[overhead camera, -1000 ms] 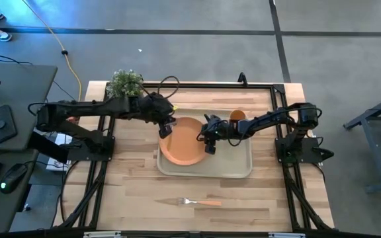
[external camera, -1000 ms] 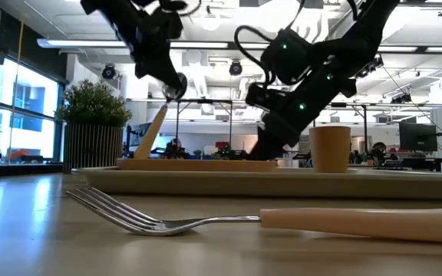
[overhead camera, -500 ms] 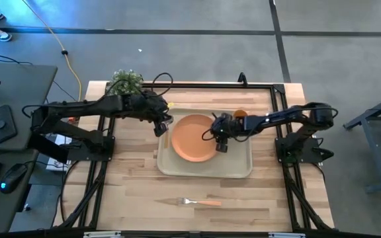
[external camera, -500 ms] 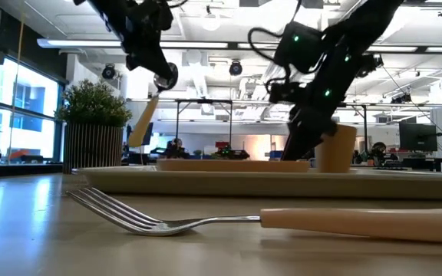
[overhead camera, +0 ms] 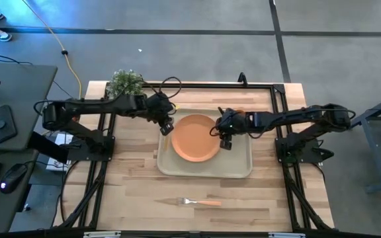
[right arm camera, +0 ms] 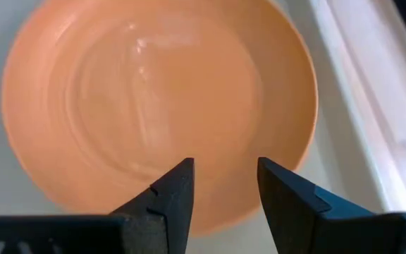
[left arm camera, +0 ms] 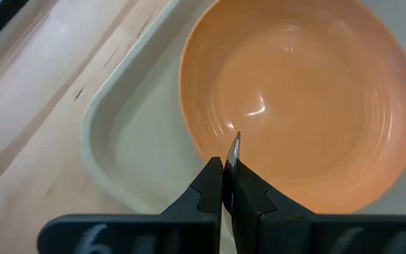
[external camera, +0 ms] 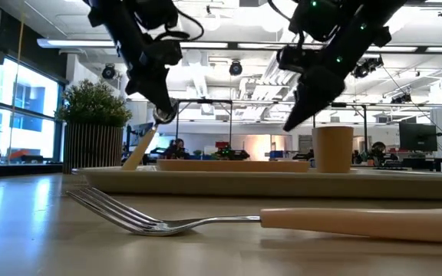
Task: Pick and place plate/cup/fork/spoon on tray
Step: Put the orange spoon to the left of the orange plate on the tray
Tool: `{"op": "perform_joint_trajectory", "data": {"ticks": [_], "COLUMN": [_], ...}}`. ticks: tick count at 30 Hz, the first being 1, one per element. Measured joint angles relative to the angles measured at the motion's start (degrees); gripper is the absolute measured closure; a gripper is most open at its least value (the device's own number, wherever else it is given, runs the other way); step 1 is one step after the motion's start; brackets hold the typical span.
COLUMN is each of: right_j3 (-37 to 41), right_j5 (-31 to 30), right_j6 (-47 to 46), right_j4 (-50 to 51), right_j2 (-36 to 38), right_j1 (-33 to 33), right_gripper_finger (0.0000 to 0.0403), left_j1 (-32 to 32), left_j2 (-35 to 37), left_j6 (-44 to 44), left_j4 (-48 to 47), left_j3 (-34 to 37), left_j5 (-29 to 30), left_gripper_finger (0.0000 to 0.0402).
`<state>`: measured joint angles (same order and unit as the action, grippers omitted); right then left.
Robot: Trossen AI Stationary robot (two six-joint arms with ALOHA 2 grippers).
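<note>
Since the earlier frames we see the plate [overhead camera: 195, 137] settled flat in the tray [overhead camera: 205, 169], where a second ago it lay a little further left, and the right gripper [overhead camera: 225, 137] has pulled back to the plate's right edge. From above, the left gripper [overhead camera: 166, 125] sits at the tray's left rim, a touch closer to the plate than half a second ago. We find the cup [overhead camera: 238, 114] at the tray's far right corner, partly hidden by the right arm, and the fork [overhead camera: 199, 201] alone on the table [overhead camera: 124, 185], well in front of the tray, unmoved.

At table height, we see the left gripper [external camera: 162, 115] clamped on the spoon [external camera: 139, 147], whose pale handle slants down to the tray [external camera: 282, 182]. The right gripper [external camera: 296, 115] hangs clear above the plate [external camera: 232, 164], higher than before, beside the cup [external camera: 332, 149]. The fork [external camera: 236, 221] lies across the foreground.

From the left wrist, we see the fingers [left arm camera: 206, 194] pressed together on the spoon's thin edge [left arm camera: 232, 152], over the plate [left arm camera: 294, 99] and tray [left arm camera: 108, 134].

From the right wrist, the fingers [right arm camera: 171, 194] stand apart and empty above the plate [right arm camera: 161, 99].
</note>
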<state>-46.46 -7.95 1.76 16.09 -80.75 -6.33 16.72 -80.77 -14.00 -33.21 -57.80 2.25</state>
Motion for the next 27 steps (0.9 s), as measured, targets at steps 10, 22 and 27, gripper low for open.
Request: {"op": "perform_joint_trajectory", "data": {"ticks": [10,22,27], "right_j3": [0.0,0.0,0.02], "right_j5": [1.69,2.12,2.1], "right_j6": [2.49,3.81,3.78], "right_j4": [-3.61,-5.08,-6.27], "right_j2": [0.07,0.07,0.07], "right_j1": [0.0,2.1,3.04], "right_gripper_finger": [0.0257,0.0257,0.0257], "left_j1": [6.19,7.74,7.58], "left_j2": [-7.06,-15.13,-15.48], "left_j6": [-4.06,-2.8,-1.79], "left_j4": [0.28,0.44,0.44], "left_j3": [-0.09,-0.04,-0.02], "left_j5": [-5.32,-2.47,-1.26], "left_gripper_finger": [0.0399,0.036,0.0345]}}
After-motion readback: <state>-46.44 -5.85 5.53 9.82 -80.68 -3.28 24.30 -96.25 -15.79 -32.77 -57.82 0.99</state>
